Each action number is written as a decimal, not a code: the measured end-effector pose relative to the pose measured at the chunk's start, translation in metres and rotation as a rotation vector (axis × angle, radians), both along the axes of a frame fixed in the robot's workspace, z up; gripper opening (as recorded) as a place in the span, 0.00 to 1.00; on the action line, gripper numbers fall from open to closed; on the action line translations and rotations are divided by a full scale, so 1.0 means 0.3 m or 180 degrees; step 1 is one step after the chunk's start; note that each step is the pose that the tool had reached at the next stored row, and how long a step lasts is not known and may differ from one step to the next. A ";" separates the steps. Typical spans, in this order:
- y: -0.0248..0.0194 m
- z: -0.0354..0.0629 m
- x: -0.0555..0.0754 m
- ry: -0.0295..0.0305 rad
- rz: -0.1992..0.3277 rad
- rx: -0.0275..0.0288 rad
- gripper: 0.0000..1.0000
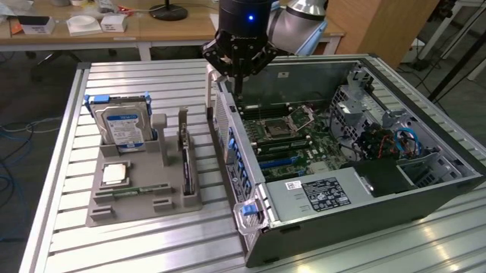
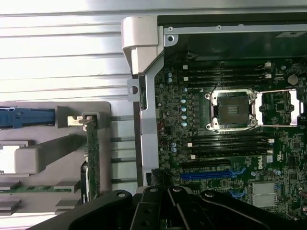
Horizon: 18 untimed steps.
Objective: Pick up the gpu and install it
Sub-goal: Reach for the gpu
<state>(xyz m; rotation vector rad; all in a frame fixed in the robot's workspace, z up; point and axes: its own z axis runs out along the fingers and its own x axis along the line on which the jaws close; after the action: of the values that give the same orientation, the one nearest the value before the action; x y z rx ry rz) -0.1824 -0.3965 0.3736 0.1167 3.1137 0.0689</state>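
The gpu (image 1: 186, 164) stands on edge in a slot of the grey holder tray (image 1: 144, 213), to the exterior view's left of the open computer case (image 1: 342, 207). In the wrist view the gpu (image 2: 92, 160) appears as a thin dark card with a silvery bracket at one end. My gripper (image 1: 238, 95) hangs over the case's back left corner, above the wall and the motherboard (image 1: 285, 136), well apart from the gpu. Its black fingers (image 2: 160, 201) are shut with nothing between them. A blue card slot (image 2: 206, 175) lies on the motherboard (image 2: 225, 143).
The tray also holds a silver hard drive (image 1: 123, 128) with a blue-white label, a square processor (image 1: 115, 173) and a green memory stick (image 1: 140, 189). The case's upright side wall (image 1: 227, 142) stands between tray and motherboard. Cables and a drive cage (image 1: 387, 142) fill the case's far side.
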 end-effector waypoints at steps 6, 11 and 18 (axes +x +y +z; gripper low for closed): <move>0.000 -0.002 -0.006 0.0000 0.0000 0.0000 0.11; 0.000 -0.003 -0.011 0.0000 0.0000 0.0000 0.11; 0.000 -0.004 -0.018 0.0000 0.0000 0.0000 0.11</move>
<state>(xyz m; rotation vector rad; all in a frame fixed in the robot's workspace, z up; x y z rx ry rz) -0.1877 -0.3965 0.3722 0.1168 3.1137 0.0688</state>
